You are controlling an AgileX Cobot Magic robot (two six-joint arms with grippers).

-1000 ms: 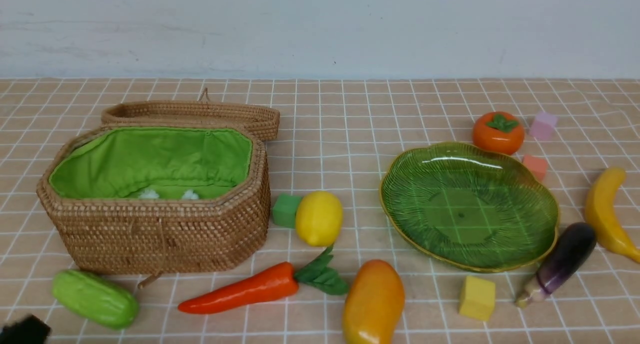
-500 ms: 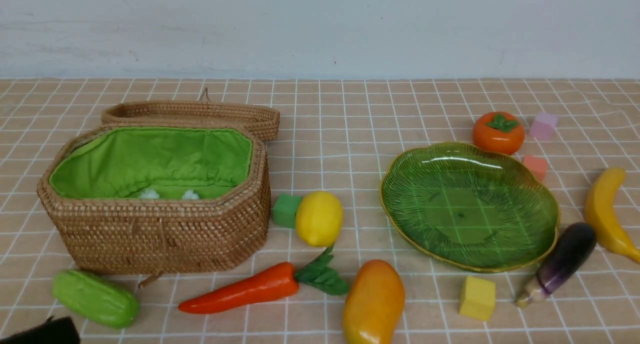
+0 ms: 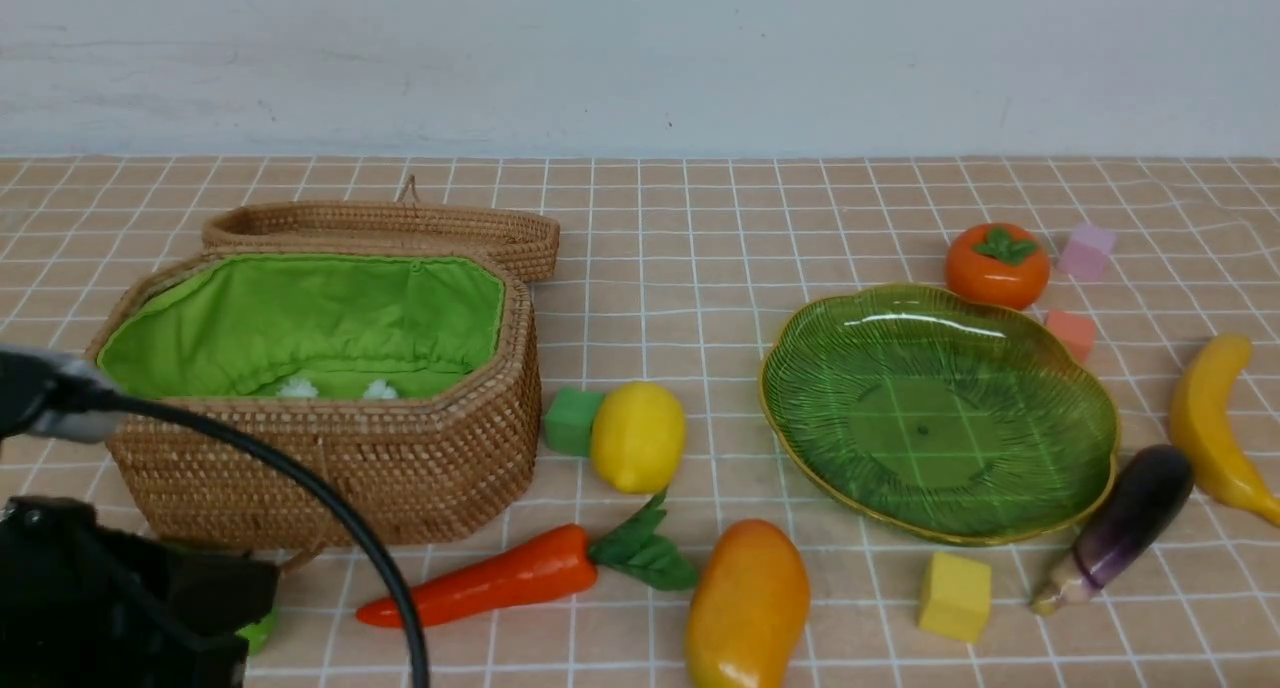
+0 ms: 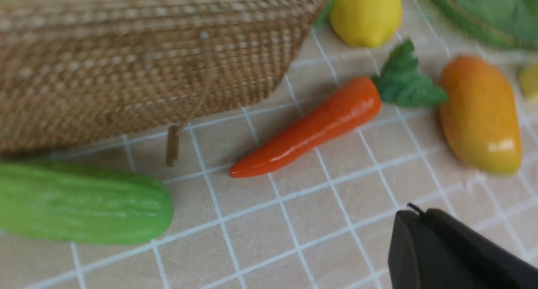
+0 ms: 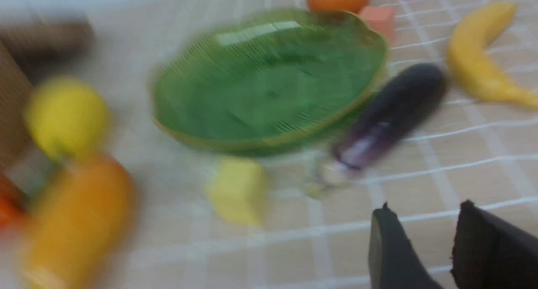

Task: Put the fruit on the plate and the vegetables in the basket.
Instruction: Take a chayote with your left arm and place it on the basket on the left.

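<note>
Left gripper [image 4: 414, 224]: black fingers pressed together, nothing between them. It is held well above the checked tablecloth [image 3: 700, 228] at the near left. In the front view the left arm [image 3: 90, 608] covers most of the gourd [image 4: 80, 205].

Right gripper [image 5: 424, 222]: fingers parted by a narrow gap, nothing in it. It hangs over the cloth on the near side of the eggplant [image 3: 1125, 523]. That wrist view is blurred.

Basket [image 3: 330, 468]: on the left, with the lid [image 3: 390, 223] folded back behind it and the green lining showing.
- The gourd lies on the cloth just in front of the basket's near wall.
- The carrot [image 3: 480, 578] lies to the gourd's right, with its leaves pointing toward the lemon [image 3: 638, 436].
- The eggplant lies at the plate's near right edge, apparently touching the rim.

Plate [image 3: 930, 408]: on the right of centre. All the fruit is on the cloth around it.
- The lemon is between basket and plate, touching a green cube [image 3: 572, 420].
- The mango [image 3: 748, 603] is at the near edge, beside the carrot leaves.
- The persimmon [image 3: 997, 264] is just behind the plate.
- The banana [image 3: 1205, 418] is at the far right.

Loose cubes: pink [image 3: 1086, 251], salmon [image 3: 1070, 333], yellow [image 3: 955, 595].
</note>
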